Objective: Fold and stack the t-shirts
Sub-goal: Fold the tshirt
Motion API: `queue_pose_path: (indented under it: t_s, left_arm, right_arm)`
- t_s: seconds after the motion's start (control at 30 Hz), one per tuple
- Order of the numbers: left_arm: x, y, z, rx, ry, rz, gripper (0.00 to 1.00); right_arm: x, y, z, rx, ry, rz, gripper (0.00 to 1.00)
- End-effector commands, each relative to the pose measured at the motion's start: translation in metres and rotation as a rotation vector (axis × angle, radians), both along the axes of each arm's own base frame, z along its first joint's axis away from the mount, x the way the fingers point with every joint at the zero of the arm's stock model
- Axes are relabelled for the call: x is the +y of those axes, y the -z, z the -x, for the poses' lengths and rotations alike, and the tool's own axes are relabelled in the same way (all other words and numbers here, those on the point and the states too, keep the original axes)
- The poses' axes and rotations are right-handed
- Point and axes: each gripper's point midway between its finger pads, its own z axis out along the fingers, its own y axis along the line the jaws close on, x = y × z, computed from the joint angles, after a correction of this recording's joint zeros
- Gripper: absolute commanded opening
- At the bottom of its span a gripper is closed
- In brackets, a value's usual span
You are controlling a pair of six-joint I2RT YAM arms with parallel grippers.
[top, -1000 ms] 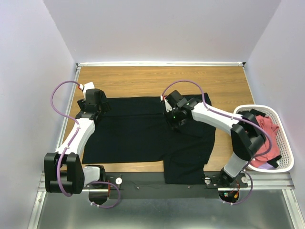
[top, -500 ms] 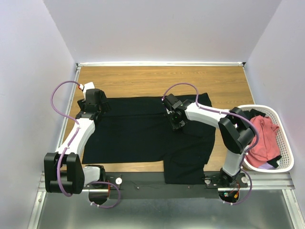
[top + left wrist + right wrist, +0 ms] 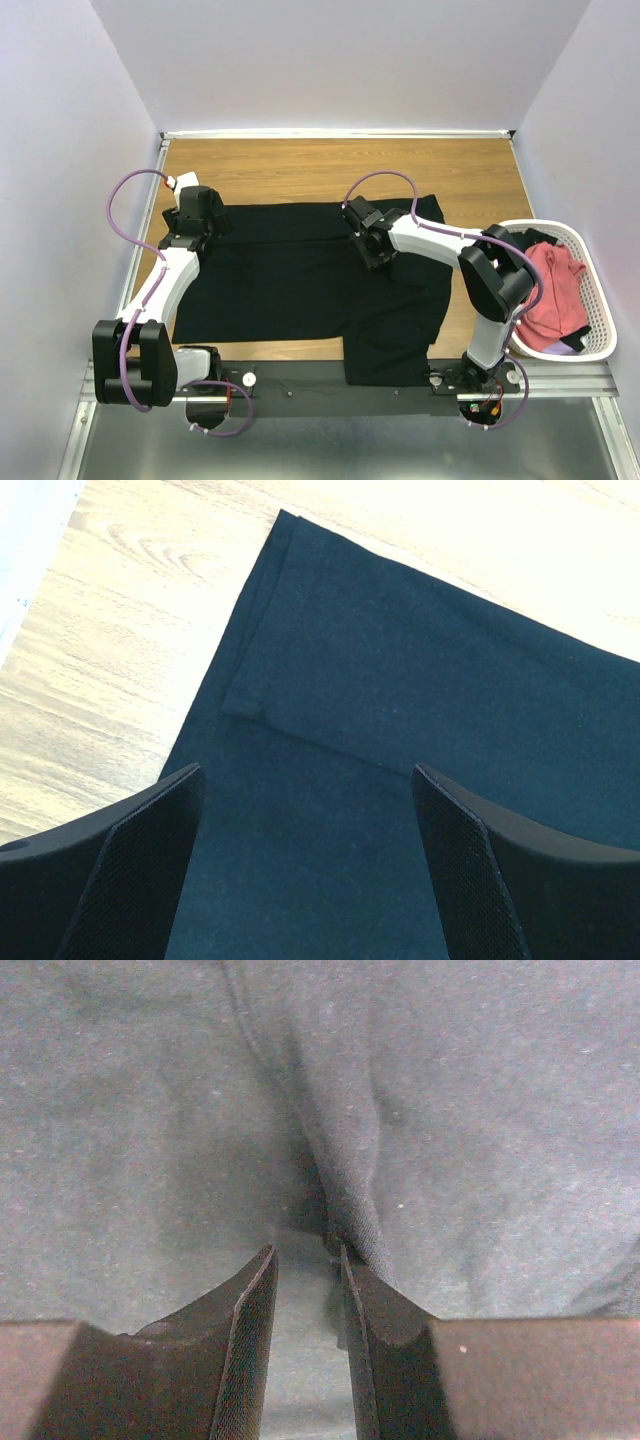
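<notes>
Nearest, over the front edge of the desk (image 3: 300, 165), a flap of the black t-shirt (image 3: 290, 280), the rest spread flat on the wood. At right, salmon-red t-shirts (image 3: 555, 290) heaped in a white mesh basket (image 3: 603, 330). Farther back, left hand (image 3: 307, 780) released, jaws wide above the shirt's far left corner. Right hand (image 3: 306, 1252) part open at a raised ridge of black cloth.

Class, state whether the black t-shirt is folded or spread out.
Spread out: the black t-shirt lies flat and wide across the table, no compact fold made.
</notes>
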Motion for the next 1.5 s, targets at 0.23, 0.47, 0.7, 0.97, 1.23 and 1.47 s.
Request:
queue_pose_path:
  t_s: [0.23, 0.47, 0.7, 0.97, 1.23, 1.47]
  left_arm:
    - [-0.003, -0.010, -0.007, -0.027, 0.016, 0.007, 0.91]
    - [-0.003, -0.009, -0.007, -0.024, 0.018, 0.006, 0.91]
    - [-0.003, -0.010, -0.007, -0.027, 0.017, 0.008, 0.91]
    - [-0.003, -0.010, -0.007, -0.025, 0.019, 0.008, 0.91]
    - [-0.004, -0.009, -0.007, -0.023, 0.020, 0.009, 0.91]
    - [-0.004, -0.008, -0.007, -0.019, 0.023, 0.010, 0.91]
  right_arm:
    - [-0.011, -0.019, -0.027, -0.104, 0.011, 0.043, 0.39]
    - [-0.015, -0.030, -0.036, -0.146, 0.015, 0.040, 0.39]
    - [-0.018, -0.019, -0.037, -0.126, 0.006, 0.043, 0.38]
    - [-0.020, -0.002, -0.031, -0.083, -0.020, 0.056, 0.33]
    - [-0.012, 0.008, -0.017, -0.016, -0.067, 0.003, 0.25]
    - [-0.015, 0.017, -0.010, 0.015, -0.072, 0.008, 0.26]
